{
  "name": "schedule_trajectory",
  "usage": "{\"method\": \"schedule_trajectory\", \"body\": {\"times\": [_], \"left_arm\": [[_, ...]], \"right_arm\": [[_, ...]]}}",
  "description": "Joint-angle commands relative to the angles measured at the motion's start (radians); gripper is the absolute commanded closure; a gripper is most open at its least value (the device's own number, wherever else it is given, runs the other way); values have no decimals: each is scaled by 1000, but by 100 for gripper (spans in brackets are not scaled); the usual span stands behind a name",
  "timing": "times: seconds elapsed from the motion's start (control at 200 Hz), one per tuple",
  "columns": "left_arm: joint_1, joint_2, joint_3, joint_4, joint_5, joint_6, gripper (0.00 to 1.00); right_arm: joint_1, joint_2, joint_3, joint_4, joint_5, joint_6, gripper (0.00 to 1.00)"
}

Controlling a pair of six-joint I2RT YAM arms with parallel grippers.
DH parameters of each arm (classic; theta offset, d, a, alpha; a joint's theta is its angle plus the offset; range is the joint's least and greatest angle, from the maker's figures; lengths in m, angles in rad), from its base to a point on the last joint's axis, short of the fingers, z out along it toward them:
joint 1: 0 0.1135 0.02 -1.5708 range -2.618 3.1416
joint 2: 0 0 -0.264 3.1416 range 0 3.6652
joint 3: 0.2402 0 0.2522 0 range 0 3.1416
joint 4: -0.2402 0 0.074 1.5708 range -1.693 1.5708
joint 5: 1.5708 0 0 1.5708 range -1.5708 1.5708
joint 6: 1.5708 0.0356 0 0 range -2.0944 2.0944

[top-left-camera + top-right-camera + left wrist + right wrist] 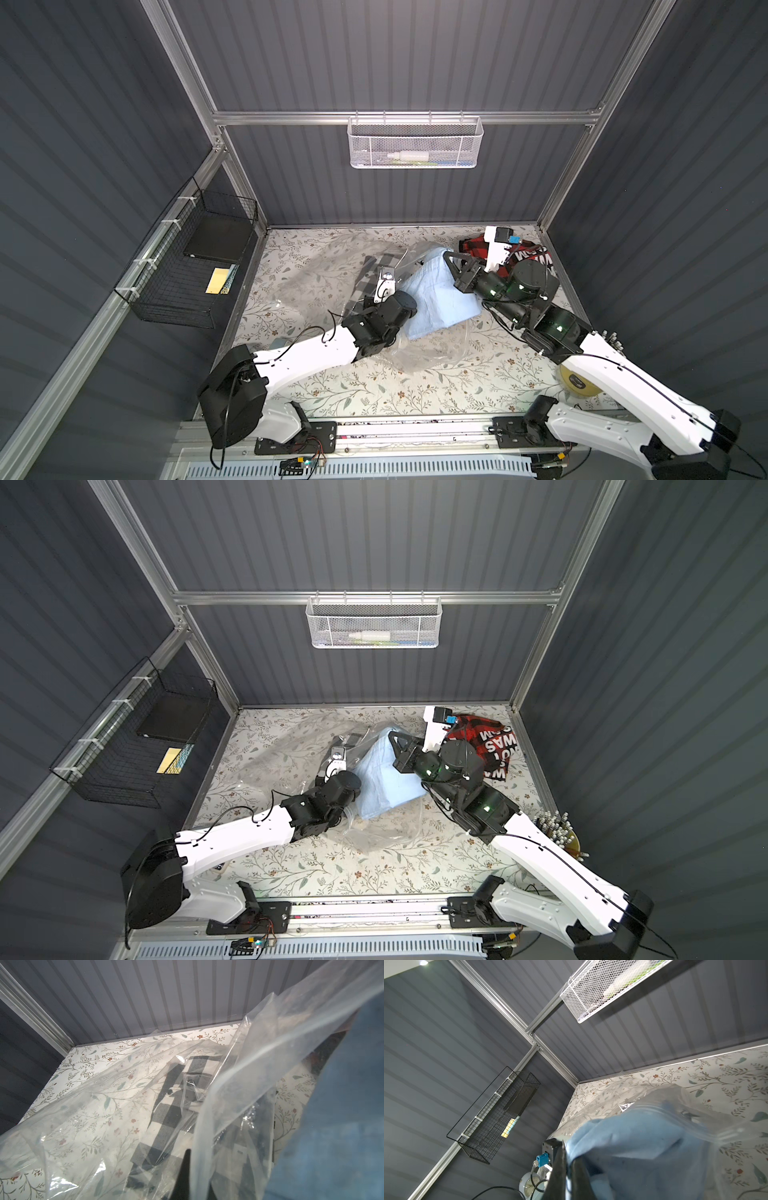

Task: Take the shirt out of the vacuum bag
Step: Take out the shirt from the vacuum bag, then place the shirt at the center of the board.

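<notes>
Held: shirt [436,299] in right pincer [569,1153], one o'clock; vacuum bag [316,270] in left pincer [197,1159], eleven o'clock; hazard: film clinging, bag dragged along

Pale blue shirt [436,291], see-through vacuum bag [316,270], grey-checked cloth [166,1109], floral table [374,395]

Left arm [307,349]: stretched from near left to centre, wrist low.
Left tool [187,1159]: jaws closed, pinching bag [239,1088].
Right arm [623,382]: from near right, elbow bent, forearm pointing left.
Right tool [449,258]: far centre, jaws closed on blue cloth [436,299].
</notes>
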Motion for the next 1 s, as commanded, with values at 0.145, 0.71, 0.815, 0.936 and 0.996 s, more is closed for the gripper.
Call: {"method": "schedule_trajectory", "body": {"times": [0.145, 0.71, 0.815, 0.936, 0.996], "left_arm": [[5, 16, -11, -32, -25, -9, 100], [10, 31, 5, -32, -15, -4, 100], [9, 31, -3, -31, -12, -9, 100], [10, 27, -13, -33, -9, -16, 100], [10, 23, -17, -36, -5, -23, 100]], "right_arm": [[-4, -98, 91, 38, -22, -9, 100], [-6, -144, 208, -34, 25, -52, 100], [-8, -123, 271, -103, 83, -107, 100], [-58, -89, 317, -127, 100, -143, 100], [-139, -74, 329, -120, 40, -130, 100]]}}
